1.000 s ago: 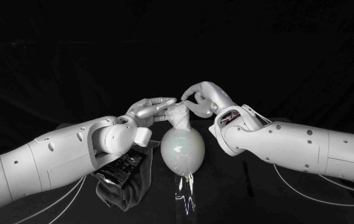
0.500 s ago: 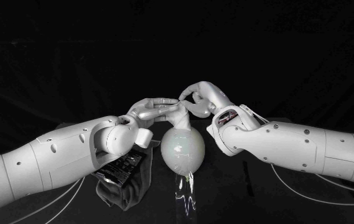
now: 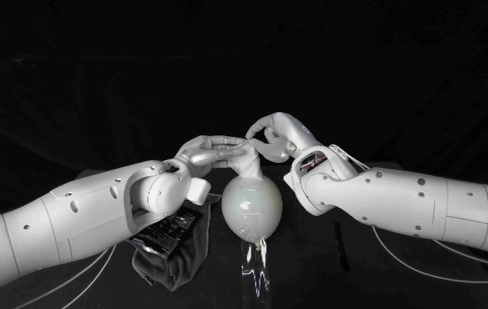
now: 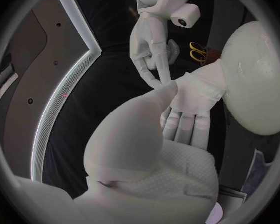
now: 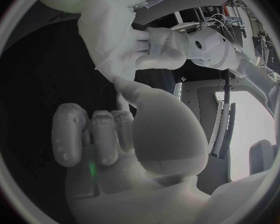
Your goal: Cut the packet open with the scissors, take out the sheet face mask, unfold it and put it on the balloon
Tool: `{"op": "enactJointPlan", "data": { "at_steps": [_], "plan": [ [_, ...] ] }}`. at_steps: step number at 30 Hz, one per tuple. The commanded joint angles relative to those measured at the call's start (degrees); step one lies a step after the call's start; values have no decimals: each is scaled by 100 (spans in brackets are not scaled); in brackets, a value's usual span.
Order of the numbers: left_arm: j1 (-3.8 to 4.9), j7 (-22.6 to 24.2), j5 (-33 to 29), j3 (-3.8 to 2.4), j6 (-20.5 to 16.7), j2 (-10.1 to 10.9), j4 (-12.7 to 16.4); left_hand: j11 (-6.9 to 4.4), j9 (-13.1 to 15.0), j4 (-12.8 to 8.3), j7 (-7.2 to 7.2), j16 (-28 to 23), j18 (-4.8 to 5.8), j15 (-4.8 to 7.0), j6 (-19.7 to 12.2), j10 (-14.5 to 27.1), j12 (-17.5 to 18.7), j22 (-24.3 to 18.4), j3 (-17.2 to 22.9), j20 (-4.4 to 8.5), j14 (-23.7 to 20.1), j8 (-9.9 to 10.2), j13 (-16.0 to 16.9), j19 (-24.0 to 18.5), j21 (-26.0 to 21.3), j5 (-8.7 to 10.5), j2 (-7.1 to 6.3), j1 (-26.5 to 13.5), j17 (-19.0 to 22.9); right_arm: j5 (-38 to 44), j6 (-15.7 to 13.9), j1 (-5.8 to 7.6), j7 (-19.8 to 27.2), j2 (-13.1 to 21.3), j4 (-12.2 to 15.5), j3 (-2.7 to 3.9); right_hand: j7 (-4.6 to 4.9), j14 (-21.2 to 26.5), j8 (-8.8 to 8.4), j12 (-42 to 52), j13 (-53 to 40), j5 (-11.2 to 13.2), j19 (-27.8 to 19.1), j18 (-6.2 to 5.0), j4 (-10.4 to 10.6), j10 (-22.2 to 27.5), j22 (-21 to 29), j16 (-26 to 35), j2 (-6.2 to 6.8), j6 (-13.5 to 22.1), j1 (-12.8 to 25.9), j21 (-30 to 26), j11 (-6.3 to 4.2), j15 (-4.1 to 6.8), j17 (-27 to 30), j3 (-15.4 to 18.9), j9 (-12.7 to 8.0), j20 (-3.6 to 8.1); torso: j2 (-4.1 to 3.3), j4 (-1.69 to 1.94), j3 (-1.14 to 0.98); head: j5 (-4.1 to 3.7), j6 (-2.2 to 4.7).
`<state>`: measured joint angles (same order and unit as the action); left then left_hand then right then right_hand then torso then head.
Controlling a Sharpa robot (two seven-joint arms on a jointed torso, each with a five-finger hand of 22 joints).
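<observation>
**Held folded, ready to unfold**

The right hand (image 3: pixel 273 136) pinches an edge of the still folded sheet face mask (image 3: pixel 244 159), the left hand part open at it, at the far end of the balloon (image 3: pixel 251 209), likely to lay it flat. The packet (image 3: pixel 163 233) lies aside under the left arm.

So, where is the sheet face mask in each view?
Head view: the sheet face mask sits atop the balloon, between left hand and right hand.
Left wrist view: the sheet face mask lies against the balloon.
Right wrist view: the left hand is part open at the sheet face mask.
Shared landmark: the left hand.
</observation>
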<state>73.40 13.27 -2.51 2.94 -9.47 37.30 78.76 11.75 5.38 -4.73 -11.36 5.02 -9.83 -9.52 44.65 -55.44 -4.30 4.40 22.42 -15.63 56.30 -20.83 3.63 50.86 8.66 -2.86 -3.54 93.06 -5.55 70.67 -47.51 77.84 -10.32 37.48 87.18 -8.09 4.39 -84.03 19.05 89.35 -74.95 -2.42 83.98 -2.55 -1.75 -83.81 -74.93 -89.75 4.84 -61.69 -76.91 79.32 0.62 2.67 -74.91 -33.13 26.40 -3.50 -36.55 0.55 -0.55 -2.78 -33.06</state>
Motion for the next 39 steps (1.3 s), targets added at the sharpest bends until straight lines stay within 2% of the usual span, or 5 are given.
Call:
{"op": "enactJointPlan", "data": {
  "at_steps": [1, 10, 23, 27, 39],
  "plan": [
    [2, 139, 28, -8, -159, -19, 6, -43, 12, 28, -301, 51, -76, 47, 146, -148, -51, 16, 214, 34, 130, -43, 1, 82, 66, 12, -29, -174, -34, 12, 8, 0, 59, -5, 6, 3, 29, -597, 17, 33, -1486, -36, 106, 25, 0, -606, -1203, -25, -16, -24, 41, 20, -33, 41, -1509, -22, 4, 25, 1, 0, 1, 2, -1],
    [2, 201, -27, -8, -162, -40, 0, -206, 93, 451, -119, 175, -78, 184, 588, -541, -77, 3, 607, 67, 419, -222, 1, 163, 142, 9, 117, -715, -145, 9, 74, 0, 48, -19, -14, 3, 29, -597, 17, 33, -1486, -36, 106, 25, 0, -606, -1203, -25, -16, -24, 41, 20, -33, 41, -1509, -22, 4, 25, 1, 0, 2, 9, -10],
    [2, 138, -27, -8, -102, -38, -9, -304, 188, 648, -10, 260, -75, 272, 767, -797, -62, -21, 718, 86, 592, -381, 1, 248, 168, 4, 150, -888, -250, 9, 64, 0, 48, -26, -23, 3, 28, -597, 25, 40, -1490, -36, 103, 23, -6, -609, -1201, -25, -14, -22, 46, 12, -35, 43, -1509, -30, 11, 27, 1, 2, 1, 6, -13],
    [2, 95, -27, -8, -75, -34, -5, -303, 198, 637, -11, 248, -73, 272, 749, -793, -27, -33, 712, 83, 573, -386, -5, 239, 154, 5, 40, -907, -263, 9, 54, 0, 49, -27, -26, 3, 28, -597, 25, 40, -1490, -36, 103, 23, -6, -609, -1201, -25, -14, -22, 46, 12, -35, 43, -1509, -30, 11, 27, -2, 1, 1, 1, -13],
    [2, 18, -15, -8, -199, -36, -16, -195, 143, 888, -140, 165, -73, 178, 565, -655, 46, -69, 386, -38, 428, -226, 9, 124, 17, 4, -670, -1443, -302, -1, 76, 0, 55, -27, -11, 3, 28, -597, 25, 40, -1490, -36, 103, 23, -6, -609, -1201, -25, -14, -22, 46, 12, -35, 43, -1509, -30, 11, 27, 1, 0, 3, 5, -21]
  ]
}}
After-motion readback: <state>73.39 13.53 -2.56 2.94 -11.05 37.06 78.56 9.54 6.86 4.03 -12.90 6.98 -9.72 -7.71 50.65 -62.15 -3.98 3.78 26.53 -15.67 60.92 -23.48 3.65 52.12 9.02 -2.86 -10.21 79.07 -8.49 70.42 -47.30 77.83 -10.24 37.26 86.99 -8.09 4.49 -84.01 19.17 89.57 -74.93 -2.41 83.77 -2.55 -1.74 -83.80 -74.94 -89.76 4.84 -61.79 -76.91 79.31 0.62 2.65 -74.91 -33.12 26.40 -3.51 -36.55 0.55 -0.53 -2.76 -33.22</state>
